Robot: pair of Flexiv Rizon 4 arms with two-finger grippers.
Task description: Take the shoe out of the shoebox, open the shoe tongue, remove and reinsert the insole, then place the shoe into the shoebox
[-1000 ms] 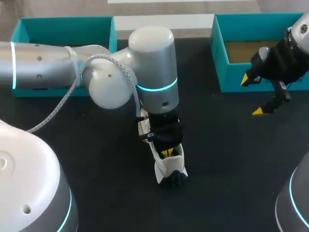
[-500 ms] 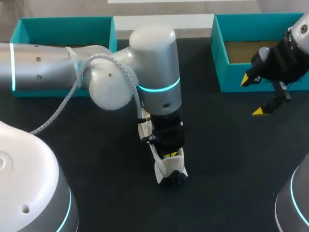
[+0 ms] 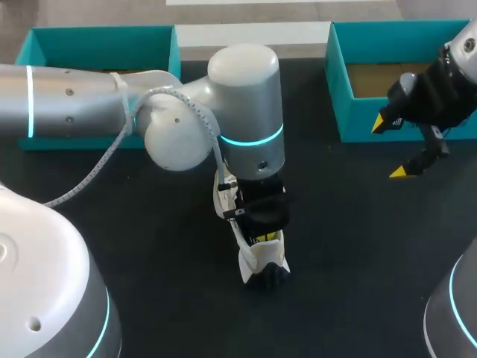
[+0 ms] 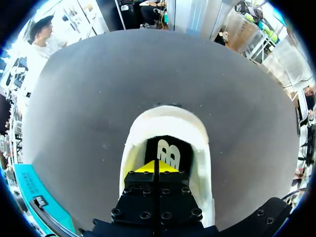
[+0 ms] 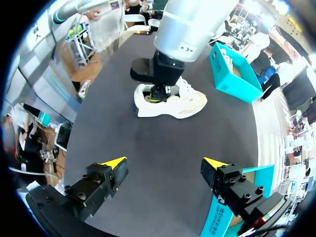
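Teal cardboard makes both boxes at the far edge of the black worktop (image 3: 350, 246). The shoebox (image 3: 337, 89) in the upper right of the head view shows a brown cardboard floor. The second teal box (image 3: 97, 41) in the upper left is partly hidden there by our left arm (image 3: 74, 104). The right wrist view shows a white object (image 5: 225, 53) lying in it, which we cannot identify.

The white shoe (image 3: 255, 262) stands on the worktop in the lower middle of the head view, well apart from both boxes. Our left gripper (image 4: 157, 167) is down inside its opening, with the yellow tips pressed together just over the black insole (image 4: 168, 150). The left wrist view shows this, and we cannot tell whether the tips touch the insole. The right wrist view shows the shoe side-on, resting on its sole.

Our right gripper (image 3: 389, 148) hangs spread wide at the right of the head view, just in front of the shoebox's near wall, with nothing in it. Open worktop lies between it and the shoe.
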